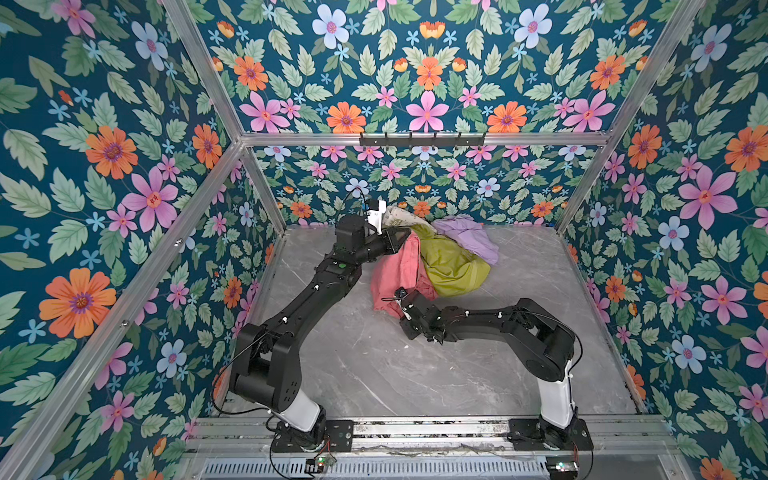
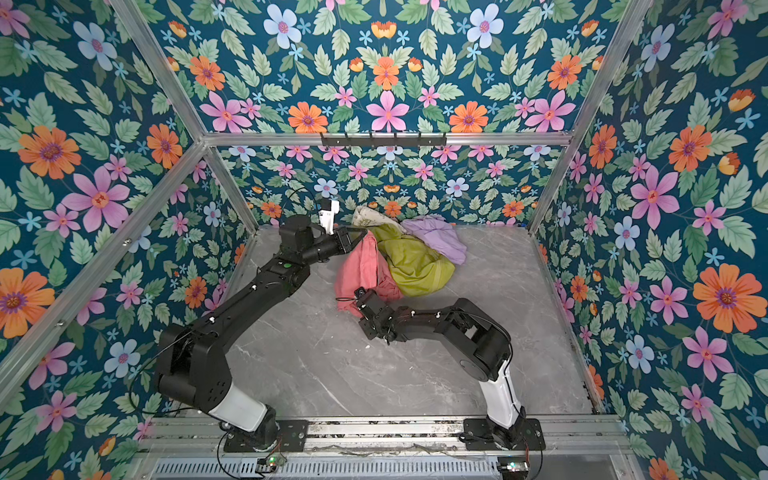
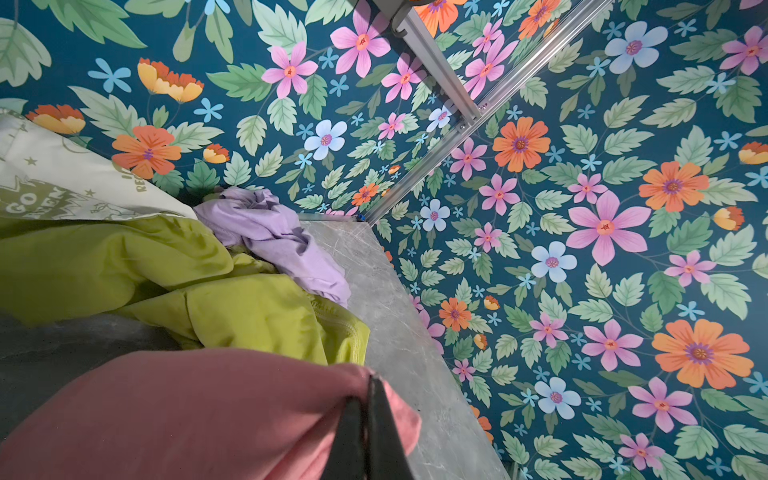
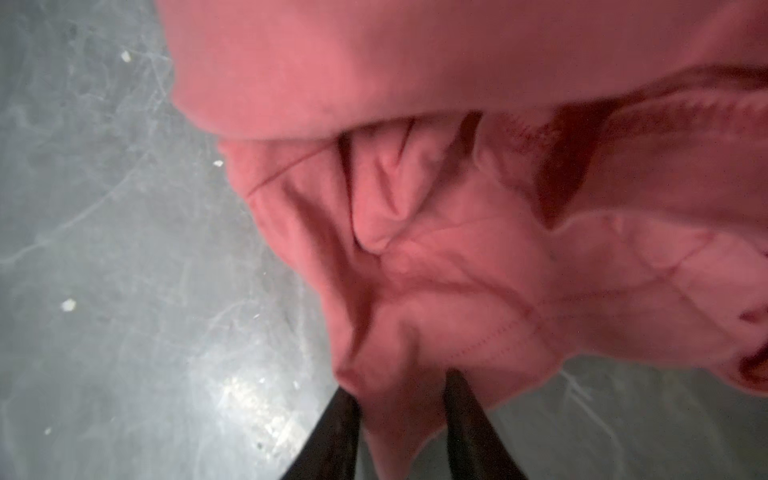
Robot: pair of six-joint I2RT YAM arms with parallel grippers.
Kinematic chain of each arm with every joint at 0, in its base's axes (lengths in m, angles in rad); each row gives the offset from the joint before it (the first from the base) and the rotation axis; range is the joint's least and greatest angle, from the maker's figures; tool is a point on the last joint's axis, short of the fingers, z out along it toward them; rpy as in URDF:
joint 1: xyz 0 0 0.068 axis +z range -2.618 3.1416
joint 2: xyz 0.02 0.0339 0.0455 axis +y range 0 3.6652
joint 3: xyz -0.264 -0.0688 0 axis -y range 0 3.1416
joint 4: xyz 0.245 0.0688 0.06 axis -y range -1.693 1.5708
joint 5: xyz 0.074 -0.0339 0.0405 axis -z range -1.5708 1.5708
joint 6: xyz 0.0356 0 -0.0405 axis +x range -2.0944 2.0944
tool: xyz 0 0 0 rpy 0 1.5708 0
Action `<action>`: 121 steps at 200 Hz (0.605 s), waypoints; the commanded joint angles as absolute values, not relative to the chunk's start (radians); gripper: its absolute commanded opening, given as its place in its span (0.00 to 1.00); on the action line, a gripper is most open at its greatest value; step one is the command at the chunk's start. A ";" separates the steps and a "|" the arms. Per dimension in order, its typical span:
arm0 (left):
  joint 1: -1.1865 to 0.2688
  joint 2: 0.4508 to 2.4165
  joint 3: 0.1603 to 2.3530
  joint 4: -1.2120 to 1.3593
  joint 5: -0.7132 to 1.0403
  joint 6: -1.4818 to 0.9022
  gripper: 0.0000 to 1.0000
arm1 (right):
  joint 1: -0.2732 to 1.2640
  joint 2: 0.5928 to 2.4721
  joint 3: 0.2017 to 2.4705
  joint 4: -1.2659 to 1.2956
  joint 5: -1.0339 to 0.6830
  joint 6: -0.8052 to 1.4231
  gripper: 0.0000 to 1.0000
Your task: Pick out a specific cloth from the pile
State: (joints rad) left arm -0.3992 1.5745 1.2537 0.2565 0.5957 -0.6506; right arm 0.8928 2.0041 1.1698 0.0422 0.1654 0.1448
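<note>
Cloths, four in one pile (image 1: 440,270) on the table (image 1: 374,365): one pink cloth (image 1: 395,274), one olive cloth (image 1: 453,262), one lilac cloth (image 1: 469,237), one cream cloth (image 1: 399,216). Both my grippers are at the pink one. My left gripper (image 3: 368,390) is pinched tight on its raised top edge, with the olive cloth just beside it and the lilac cloth beyond. My right gripper (image 4: 401,386) is at its low end, jaws partly apart with a fold between them; whether they bite I cannot tell.
</note>
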 commanded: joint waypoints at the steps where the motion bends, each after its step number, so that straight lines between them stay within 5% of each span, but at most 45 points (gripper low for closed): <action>1: -0.399 1.571 1.256 0.293 0.595 -0.636 0.00 | 0.894 2.013 1.170 -0.013 0.198 0.150 0.21; 34: -0.396 1.571 1.257 0.291 0.593 -0.634 0.00 | 0.894 1.988 1.171 -0.017 0.196 0.159 0.00; 121: -0.373 1.581 1.277 0.285 0.594 -0.627 0.00 | 0.889 1.784 1.159 -0.043 0.204 0.153 0.00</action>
State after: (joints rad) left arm -0.3798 1.5772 1.2606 0.2554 0.5953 -0.6460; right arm 0.8925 1.8370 1.1522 -0.0254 0.1898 0.1547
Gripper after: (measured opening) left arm 0.050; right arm 0.058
